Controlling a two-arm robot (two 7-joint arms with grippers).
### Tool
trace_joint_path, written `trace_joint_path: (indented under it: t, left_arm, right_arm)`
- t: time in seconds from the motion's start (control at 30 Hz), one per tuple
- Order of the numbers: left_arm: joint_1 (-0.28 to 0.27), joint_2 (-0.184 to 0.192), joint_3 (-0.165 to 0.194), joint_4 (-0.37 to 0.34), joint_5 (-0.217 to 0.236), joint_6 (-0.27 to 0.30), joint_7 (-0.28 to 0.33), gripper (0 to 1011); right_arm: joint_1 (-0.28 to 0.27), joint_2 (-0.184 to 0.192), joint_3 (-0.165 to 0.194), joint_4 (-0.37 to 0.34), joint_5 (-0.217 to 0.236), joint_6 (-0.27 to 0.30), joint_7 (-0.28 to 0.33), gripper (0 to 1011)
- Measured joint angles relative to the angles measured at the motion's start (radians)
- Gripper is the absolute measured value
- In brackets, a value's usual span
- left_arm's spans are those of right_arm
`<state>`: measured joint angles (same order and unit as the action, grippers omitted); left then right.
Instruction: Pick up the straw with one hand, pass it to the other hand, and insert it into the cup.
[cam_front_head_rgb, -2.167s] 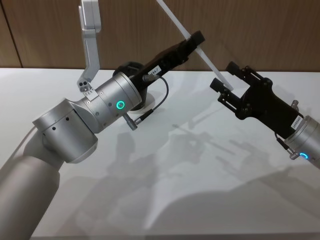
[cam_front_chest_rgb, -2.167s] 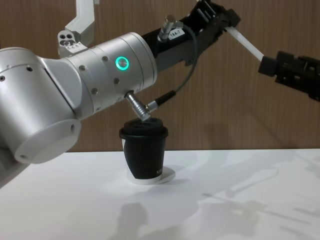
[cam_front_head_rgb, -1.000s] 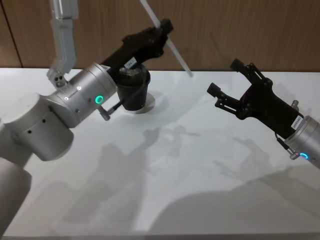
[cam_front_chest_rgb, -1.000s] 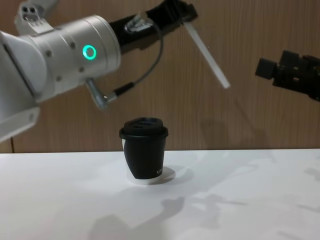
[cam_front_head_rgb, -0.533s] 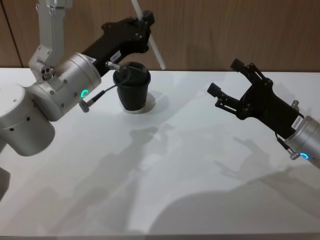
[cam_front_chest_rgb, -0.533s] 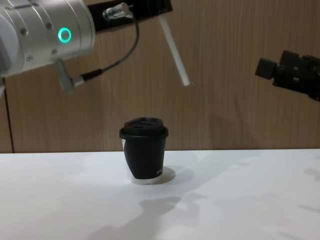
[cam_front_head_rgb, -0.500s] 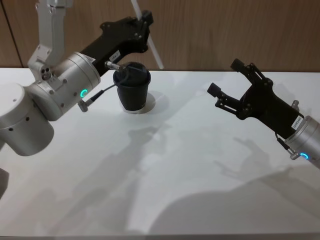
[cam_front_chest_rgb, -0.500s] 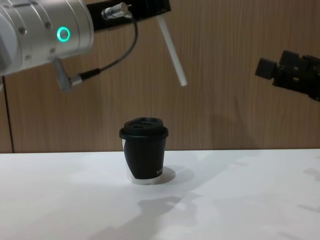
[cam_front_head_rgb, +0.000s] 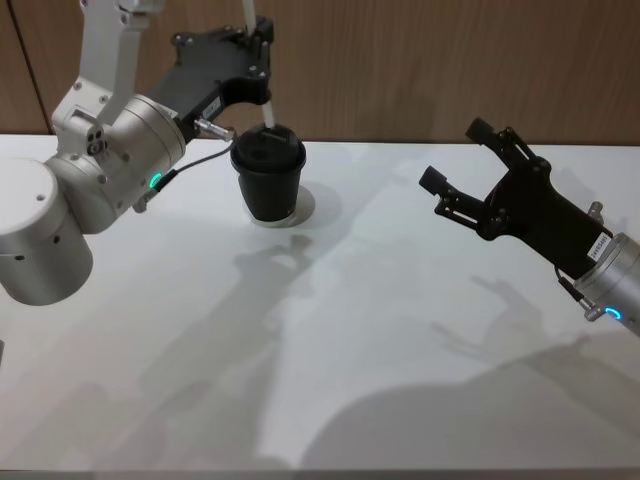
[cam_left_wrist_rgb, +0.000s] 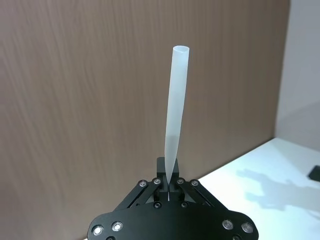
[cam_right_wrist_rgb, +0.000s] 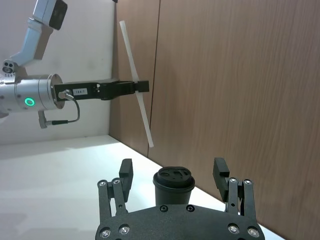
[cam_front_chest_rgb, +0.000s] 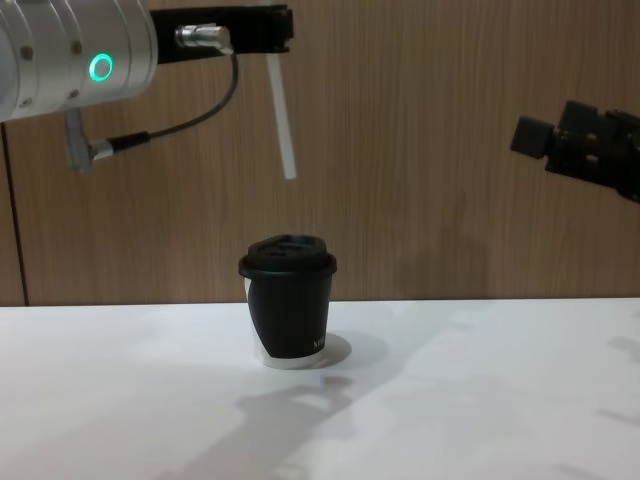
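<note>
The white straw (cam_front_chest_rgb: 282, 115) hangs almost upright, pinched near its middle by my left gripper (cam_front_chest_rgb: 272, 30), which is shut on it. Its lower end hovers a short way above the lid of the black cup (cam_front_chest_rgb: 288, 305), without touching it. In the head view the straw (cam_front_head_rgb: 267, 108) comes down over the cup (cam_front_head_rgb: 268, 180) from the left gripper (cam_front_head_rgb: 262, 35). The left wrist view has the straw (cam_left_wrist_rgb: 175, 115) rising from the shut left gripper (cam_left_wrist_rgb: 169, 187). My right gripper (cam_front_head_rgb: 455, 155) stands open and holds nothing, off to the right, facing the cup (cam_right_wrist_rgb: 174, 184).
The cup stands on a white table (cam_front_head_rgb: 350, 330) near its far edge, close to a brown wooden wall (cam_front_chest_rgb: 450, 150). The left arm's silver wrist (cam_front_head_rgb: 120, 150) and grey cable hang beside the cup.
My left arm has swung left with the straw, which went from slanted to nearly upright; its lower end now sits over the cup's lid. The right gripper has stayed put, open.
</note>
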<state>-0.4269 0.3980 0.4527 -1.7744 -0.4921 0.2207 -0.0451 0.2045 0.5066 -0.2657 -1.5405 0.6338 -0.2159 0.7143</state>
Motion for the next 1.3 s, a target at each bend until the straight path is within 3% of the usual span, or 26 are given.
trace_joint_path:
  t: [0.47, 1.3]
  left_arm:
    - [-0.021, 0.001, 0.016, 0.043, 0.09, -0.017, 0.036, 8]
    - [-0.044, -0.046, 0.039, 0.136, 0.145, -0.013, 0.038, 8]
  right_arm:
    - [0.0, 0.0, 0.0, 0.0, 0.0, 0.0, 0.0, 1001]
    - [0.0, 0.0, 0.0, 0.0, 0.0, 0.0, 0.0, 1001]
